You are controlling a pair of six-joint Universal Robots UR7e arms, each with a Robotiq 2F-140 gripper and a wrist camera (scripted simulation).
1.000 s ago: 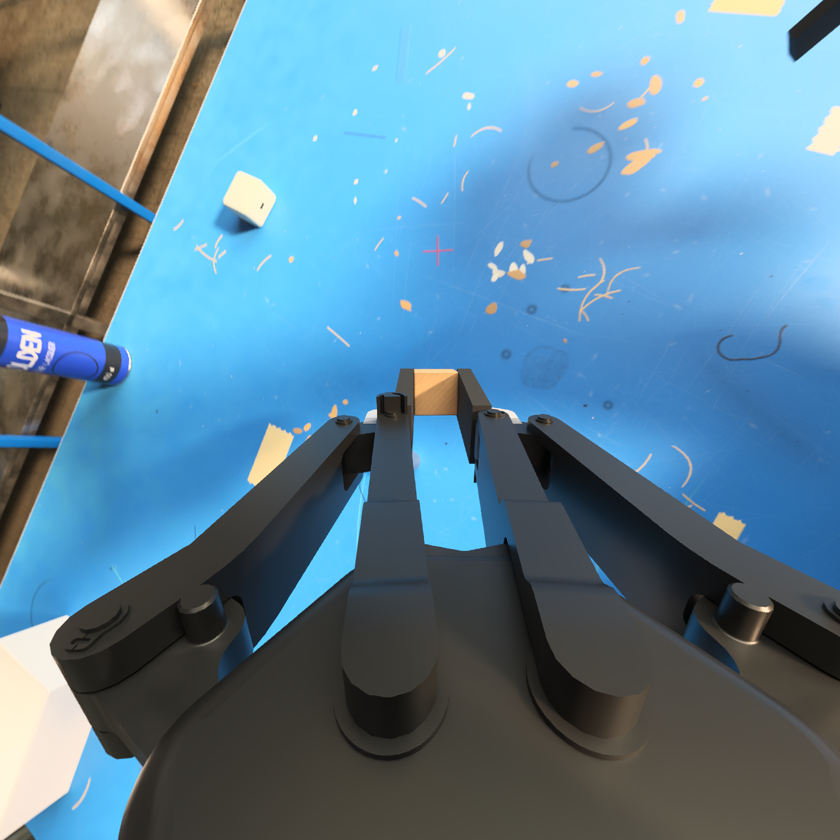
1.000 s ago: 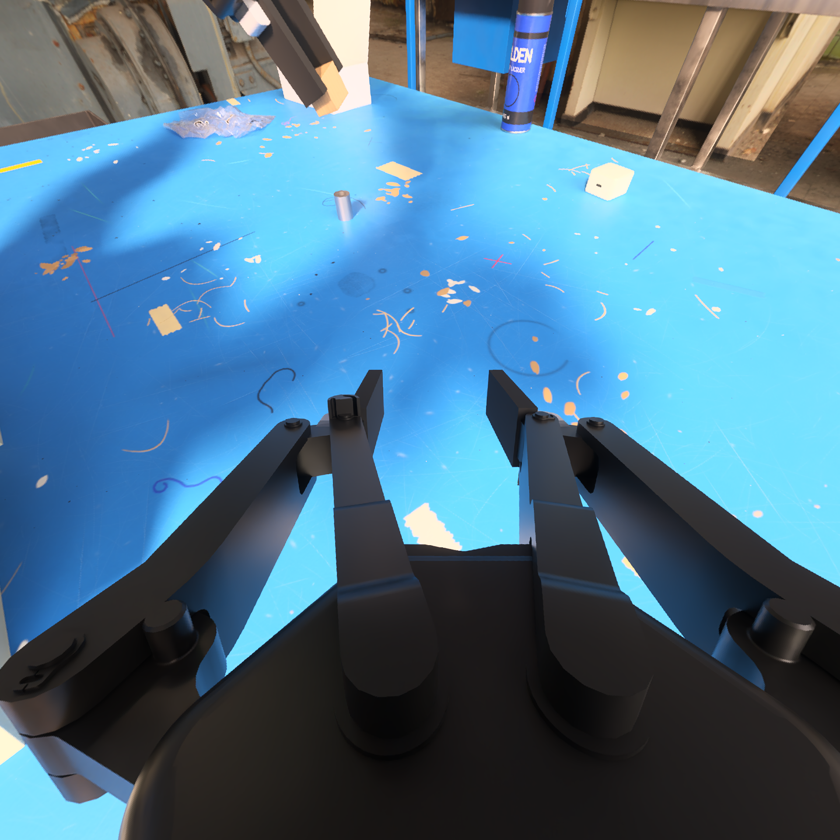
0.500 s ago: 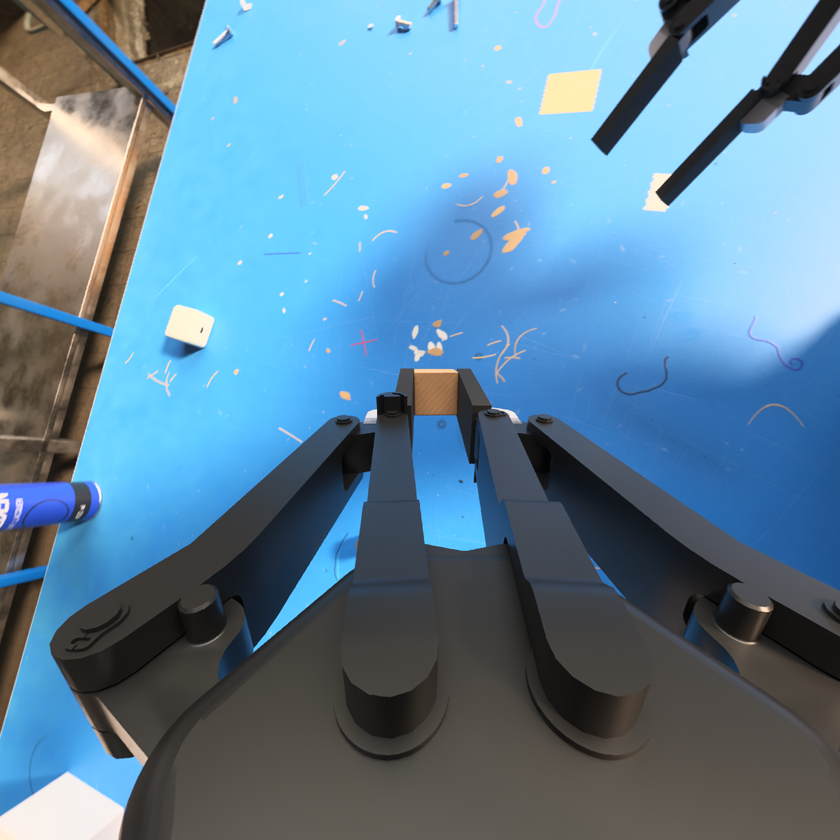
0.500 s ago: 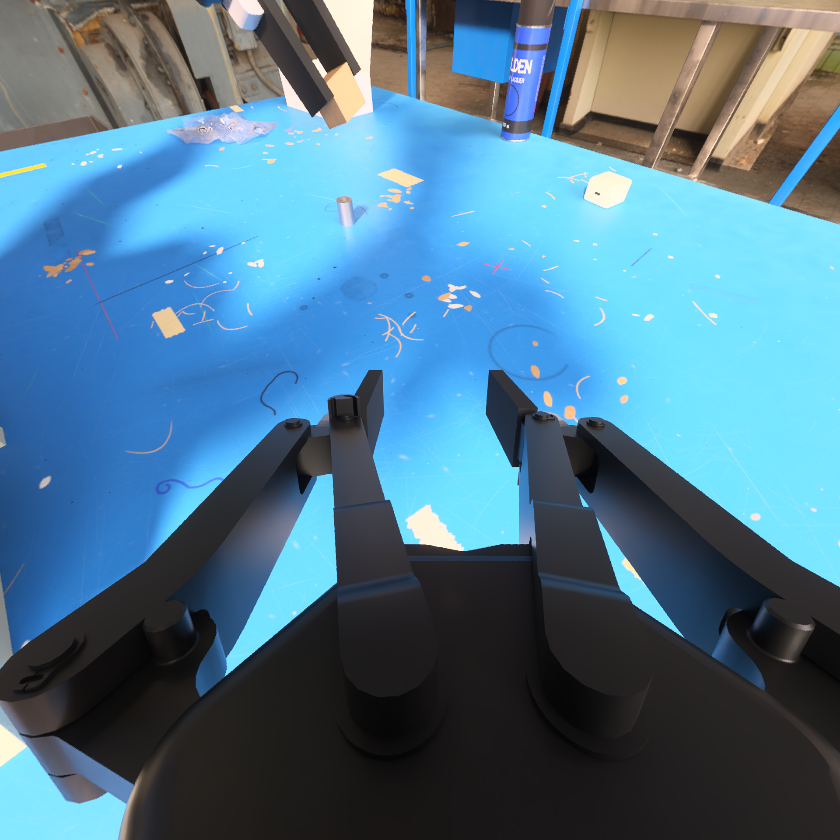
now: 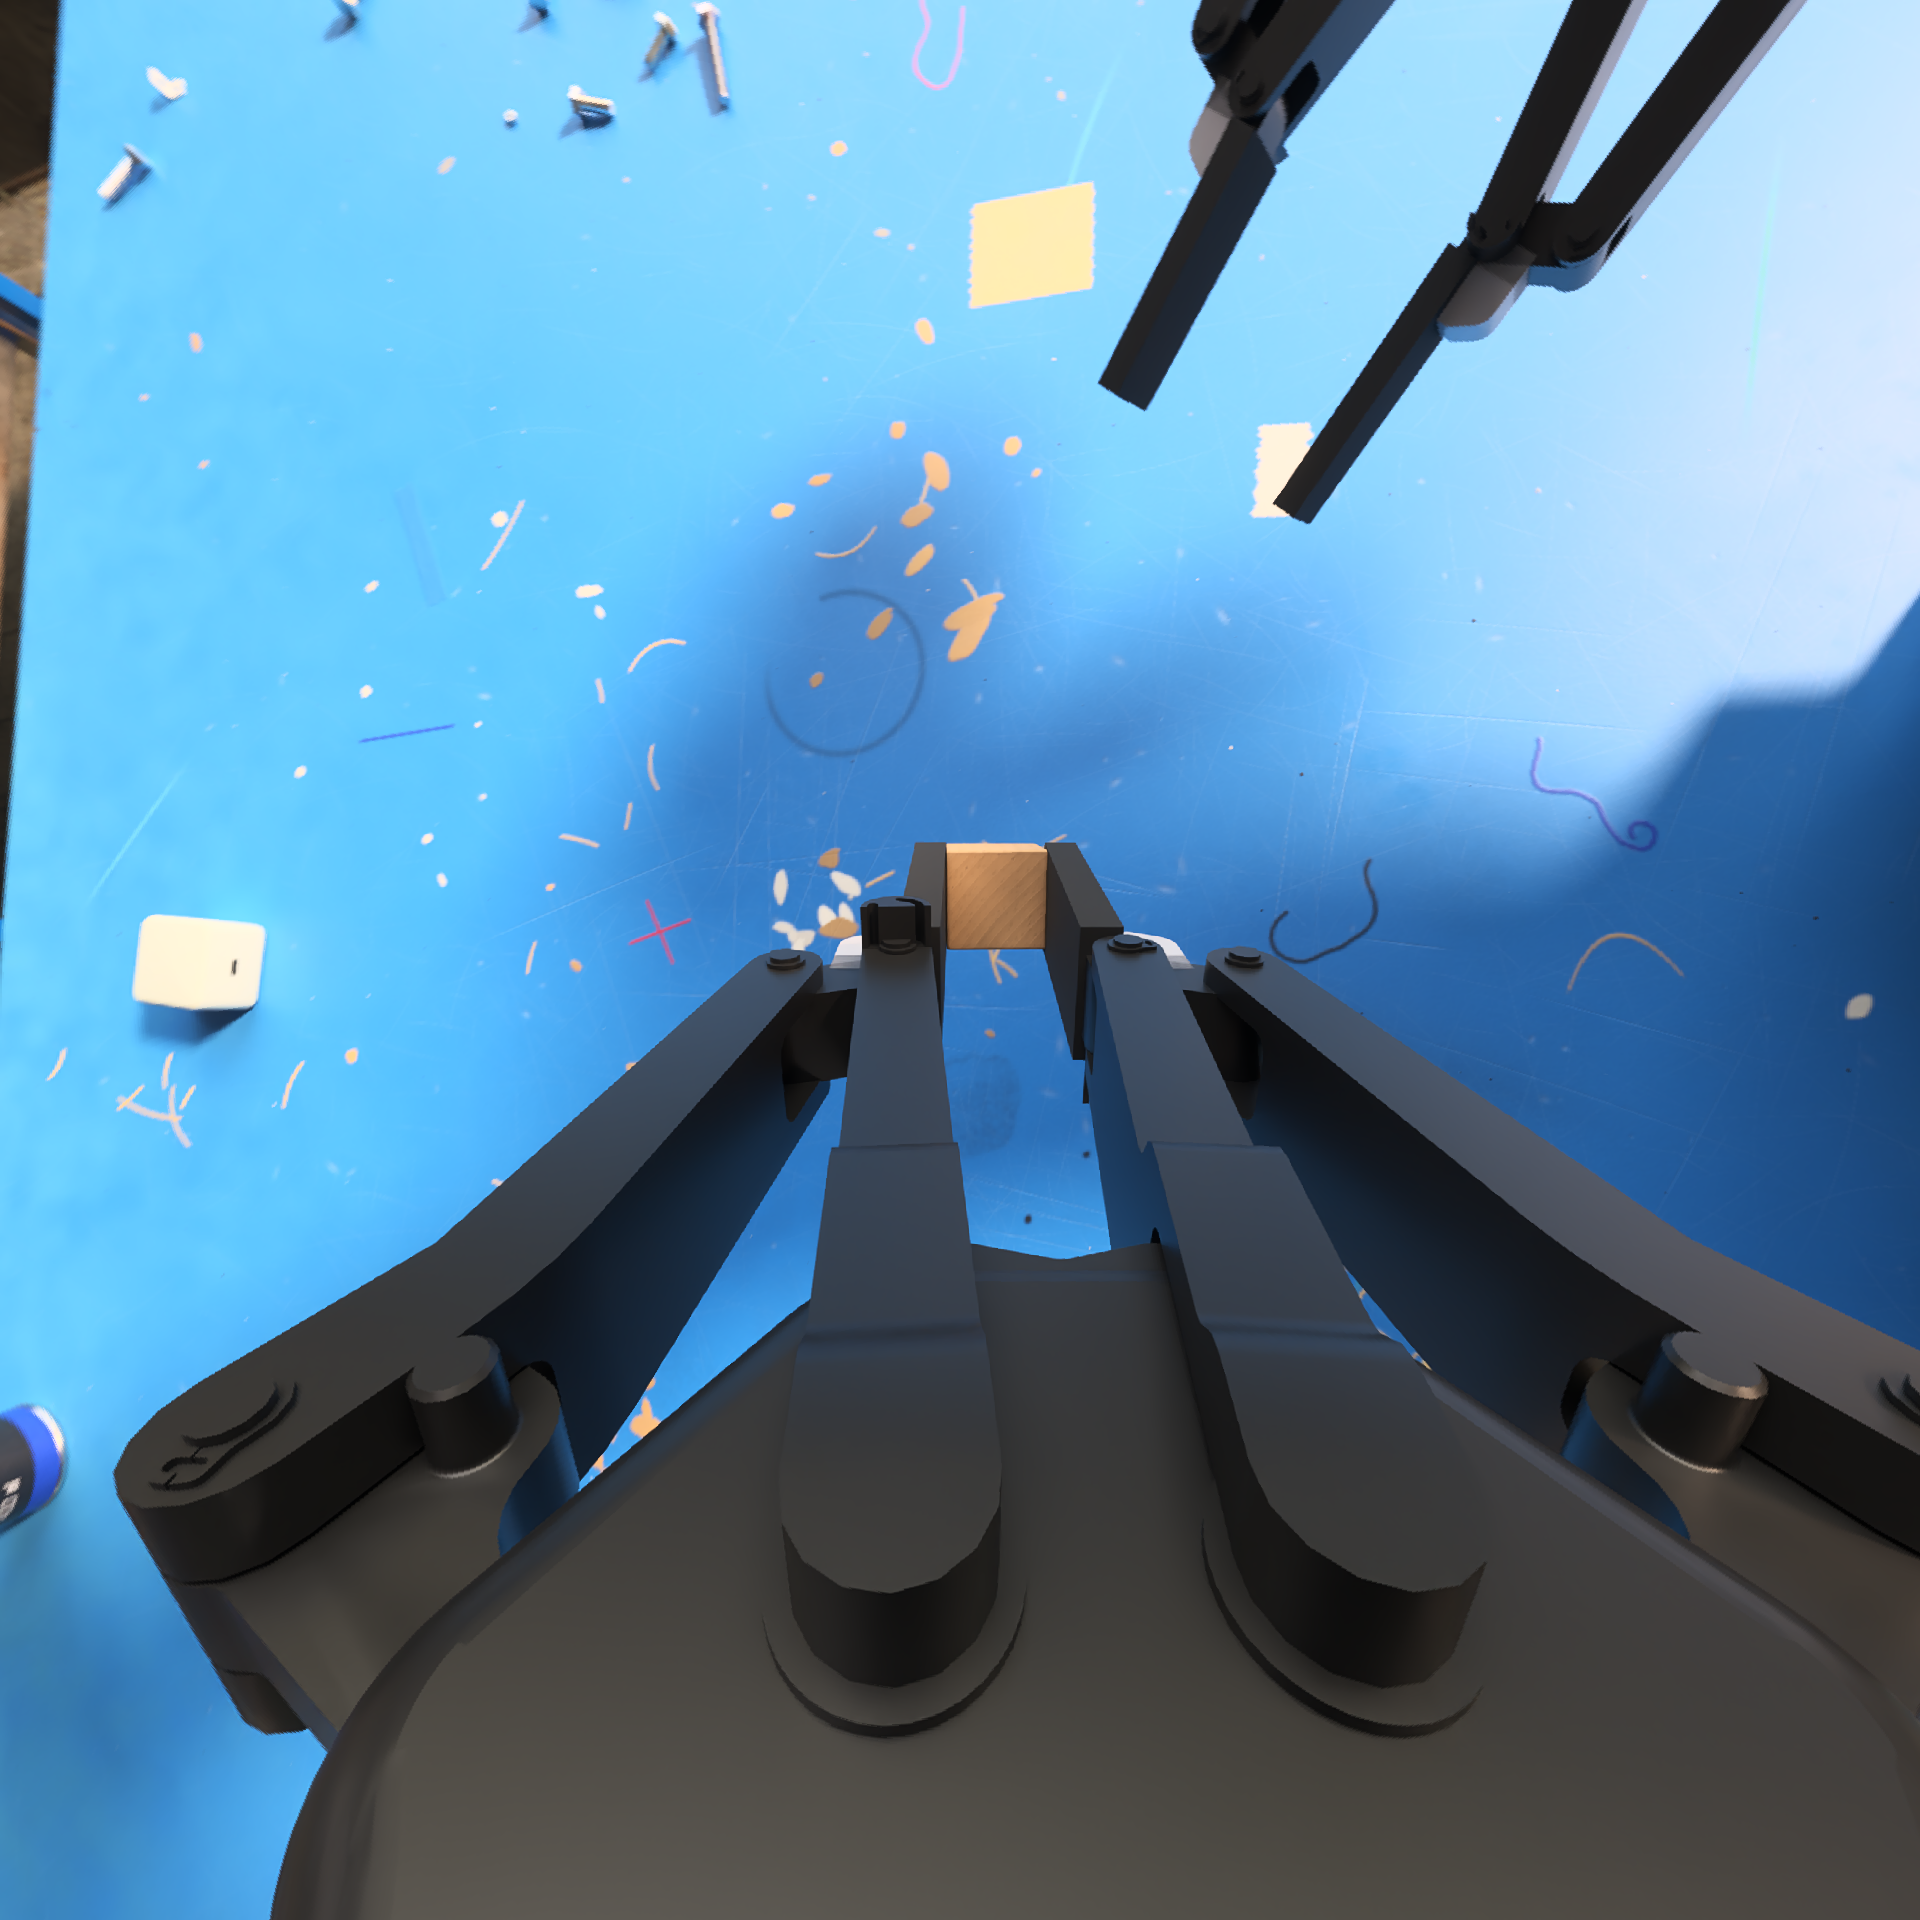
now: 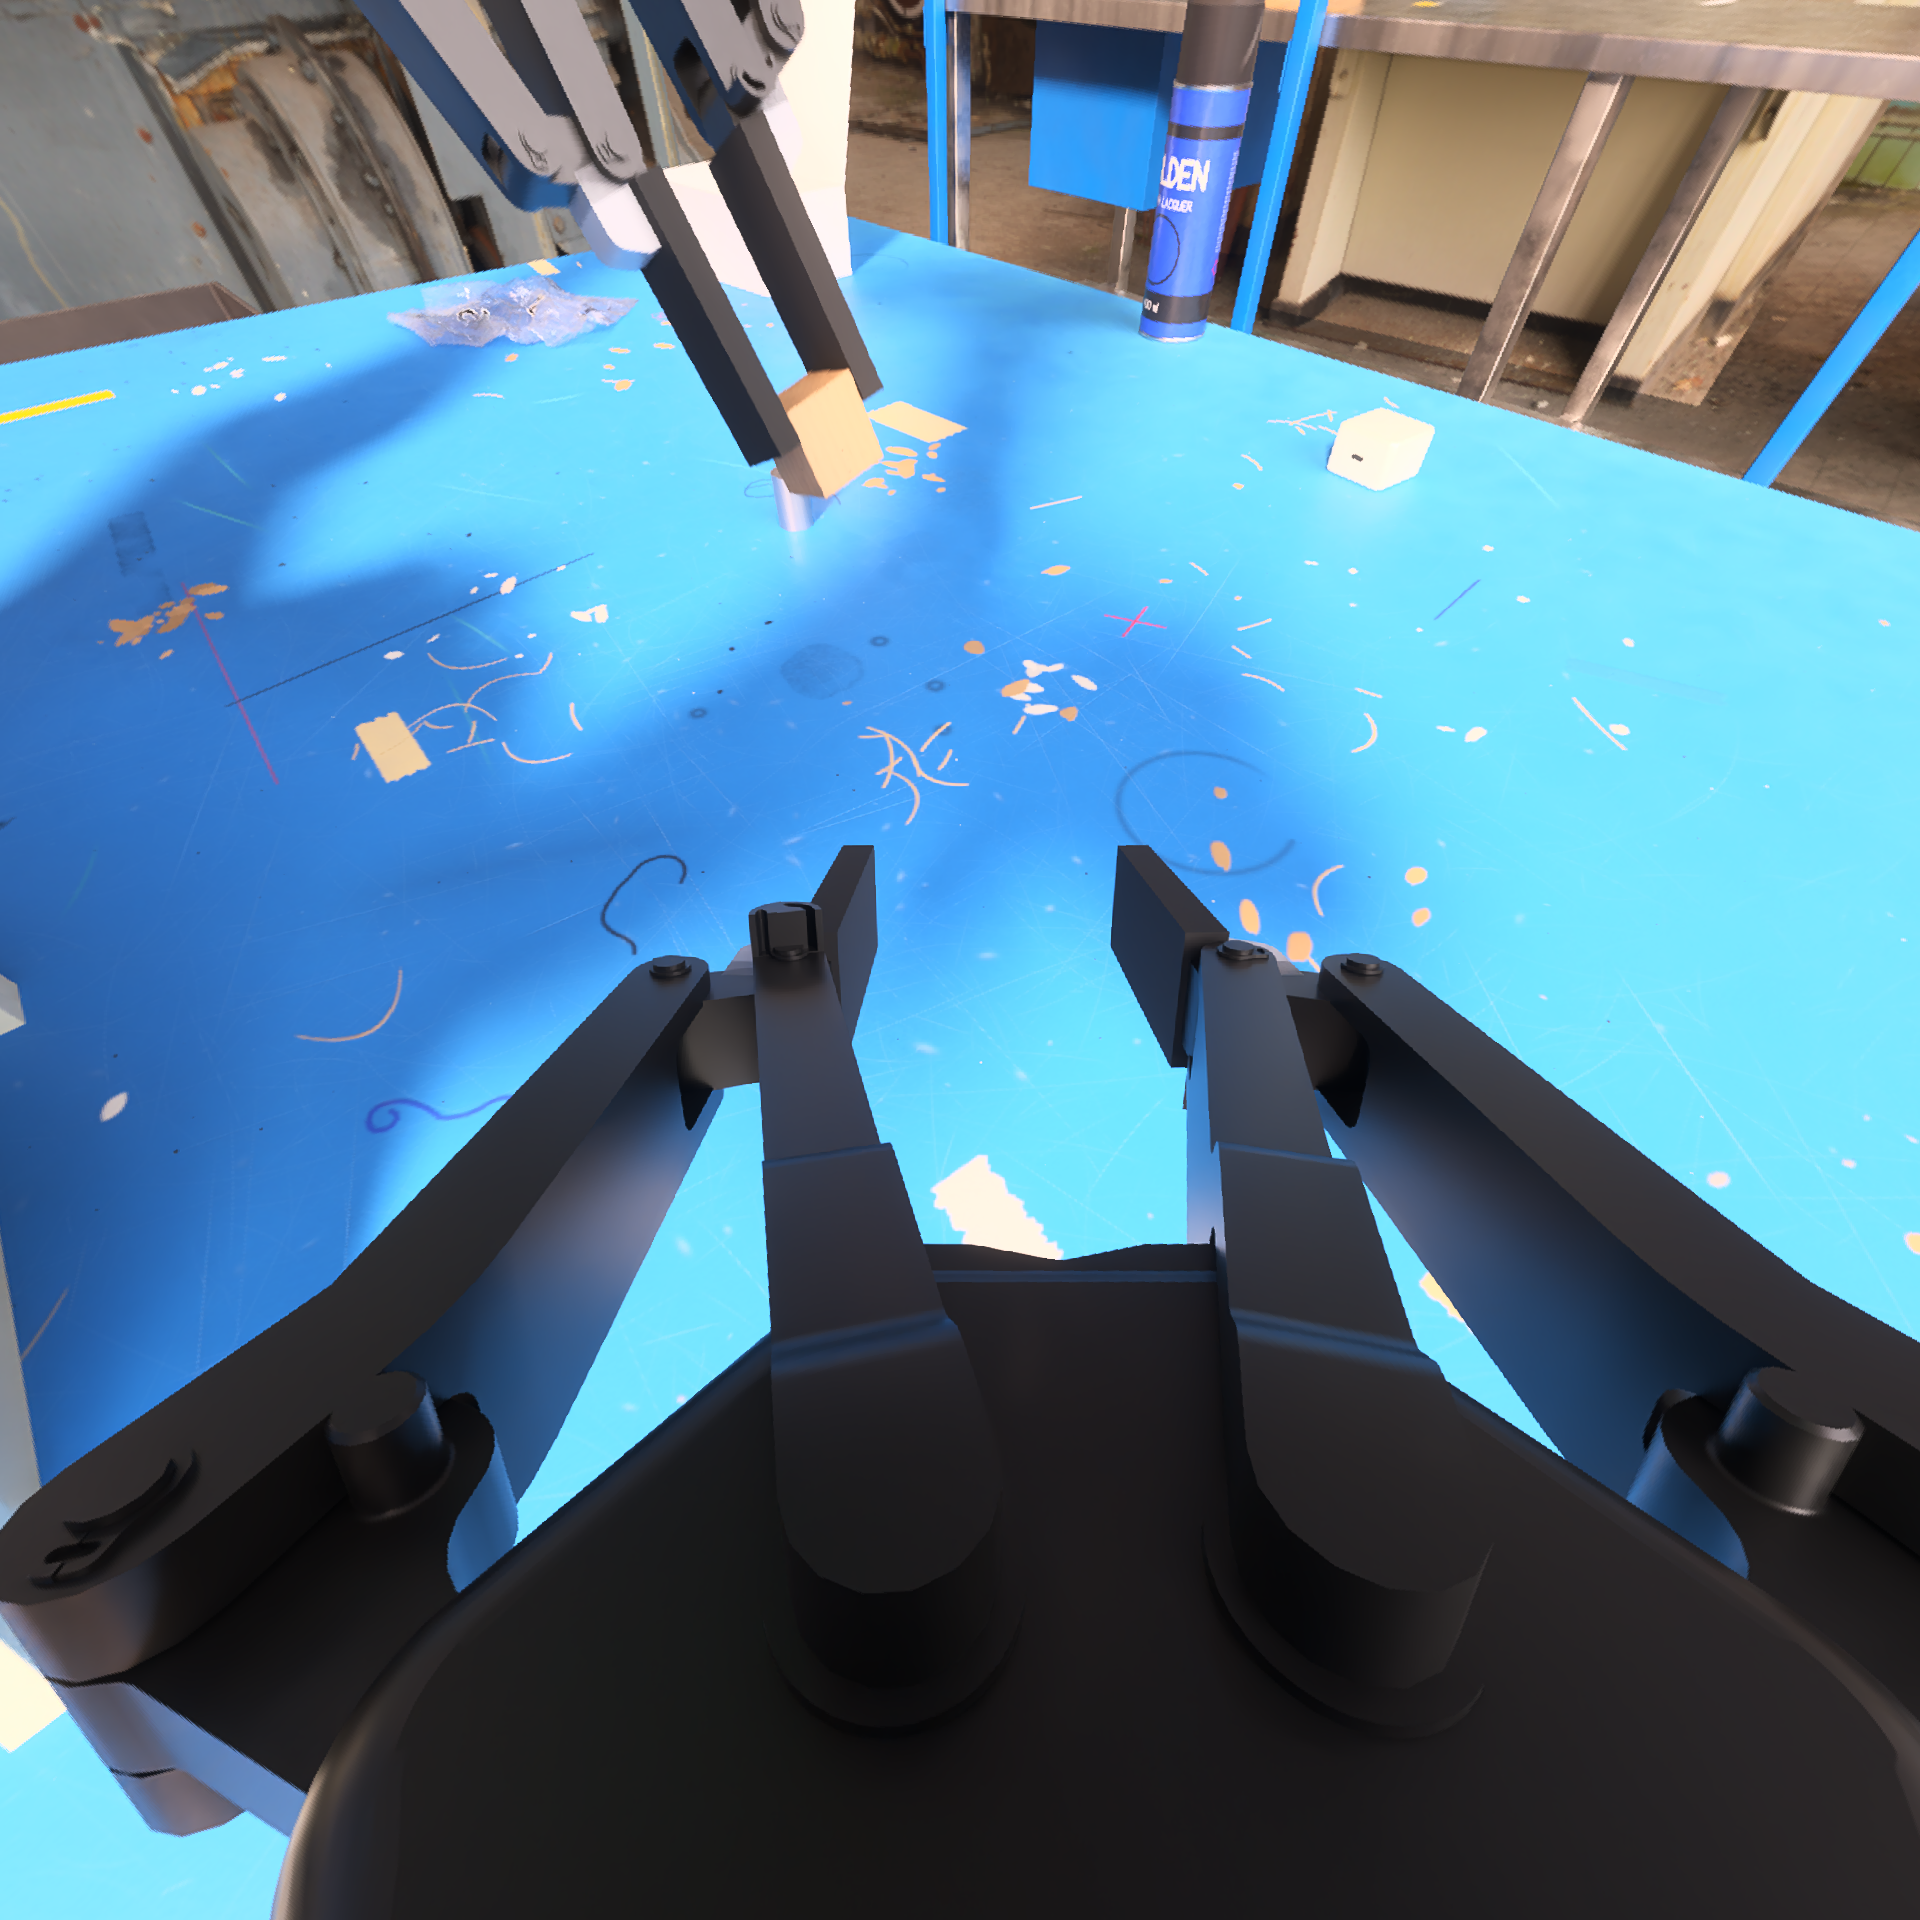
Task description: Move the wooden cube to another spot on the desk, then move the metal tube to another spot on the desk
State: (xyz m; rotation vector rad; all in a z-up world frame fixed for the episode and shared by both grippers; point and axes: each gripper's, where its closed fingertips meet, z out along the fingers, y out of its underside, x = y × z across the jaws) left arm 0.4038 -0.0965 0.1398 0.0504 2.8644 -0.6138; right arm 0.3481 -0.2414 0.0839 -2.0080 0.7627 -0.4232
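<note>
Since a second ago the left gripper (image 5: pixel 995 896) has carried the cube (image 5: pixel 995 896) out over mid-desk (image 5: pixel 1143 727), toward the right gripper (image 6: pixel 992 914). Pale, square-faced wood, the cube sits pinched between the left fingertips, clear of the desk. From the right wrist it hangs at 11 o'clock, with the tube (image 6: pixel 795 509) standing just below it. Right gripper gapes wide, empty.

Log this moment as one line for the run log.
left pincer: shut on wooden cube, above desk | right pincer: open, empty | metal tube: upright on desk
</note>
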